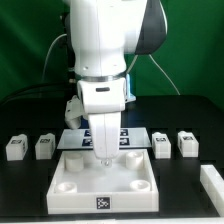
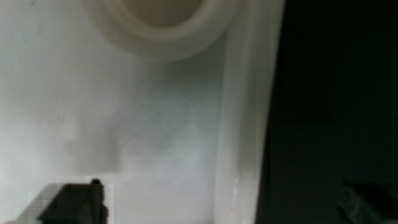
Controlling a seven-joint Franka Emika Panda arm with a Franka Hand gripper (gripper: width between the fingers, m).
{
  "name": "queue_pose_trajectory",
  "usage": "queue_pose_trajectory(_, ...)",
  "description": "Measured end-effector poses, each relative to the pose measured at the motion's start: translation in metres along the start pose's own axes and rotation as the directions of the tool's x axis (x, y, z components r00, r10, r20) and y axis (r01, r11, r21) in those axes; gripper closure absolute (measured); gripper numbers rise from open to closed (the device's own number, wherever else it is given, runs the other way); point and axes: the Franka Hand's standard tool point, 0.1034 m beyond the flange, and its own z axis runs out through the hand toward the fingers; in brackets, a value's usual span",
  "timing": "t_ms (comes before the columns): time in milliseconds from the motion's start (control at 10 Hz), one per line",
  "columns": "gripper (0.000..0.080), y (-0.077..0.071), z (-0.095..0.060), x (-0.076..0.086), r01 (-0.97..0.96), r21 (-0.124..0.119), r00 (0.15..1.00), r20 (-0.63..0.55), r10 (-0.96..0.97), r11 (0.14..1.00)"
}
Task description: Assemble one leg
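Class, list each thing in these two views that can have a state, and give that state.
Claw: open, empty, low over the tray.
Large flat white square plastic tray with round corner sockets: flat on the black table, nothing fitted in it.
Two small white plastic rectangular legs, exterior view's left: loose, not fitted.
Two matching legs, exterior view's right: loose, not fitted.
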Motion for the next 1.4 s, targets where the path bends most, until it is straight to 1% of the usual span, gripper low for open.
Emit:
queue_pose_trajectory(100, 0.0150, 0.0047, 0.0022, -0.0002, -0.019, -0.001, 1.000, -0.001, 0.019, 1.000)
queue_pose_trajectory(200, 0.0150, 0.0047, 0.0024, -0.0003, -0.019, -0.001, 1.000, -0.001, 0.019, 1.000)
queue_pose_trajectory(300, 0.0269, 0.0042, 0.0029, -0.0003, -0.019, 0.000, 1.000, -0.002, 0.019, 1.000)
queue_pose_trajectory(400, 0.0406, 0.0040, 0.0031, -0.0004, -0.019, 0.001, 1.000, -0.002, 0.019, 1.000)
queue_pose_trajectory(500, 0.0406, 0.0039, 0.0033, -0.0004, -0.019, 0.001, 1.000, -0.002, 0.019, 1.000)
queue_pose_trajectory(600, 0.0607, 0.0036, 0.0036, -0.0004, -0.019, 0.002, 1.000, -0.002, 0.019, 1.000)
queue_pose_trajectory(700, 0.0728, 0.0037, 0.0036, -0.0005, -0.020, 0.001, 1.000, -0.002, 0.020, 1.000)
queue_pose_trajectory(800, 0.0728, 0.0052, 0.0027, -0.0006, -0.020, -0.005, 1.000, -0.002, 0.020, 1.000)
queue_pose_trajectory(1400, 0.0737, 0.0055, 0.0025, -0.0007, -0.020, -0.007, 1.000, -0.002, 0.020, 1.000)
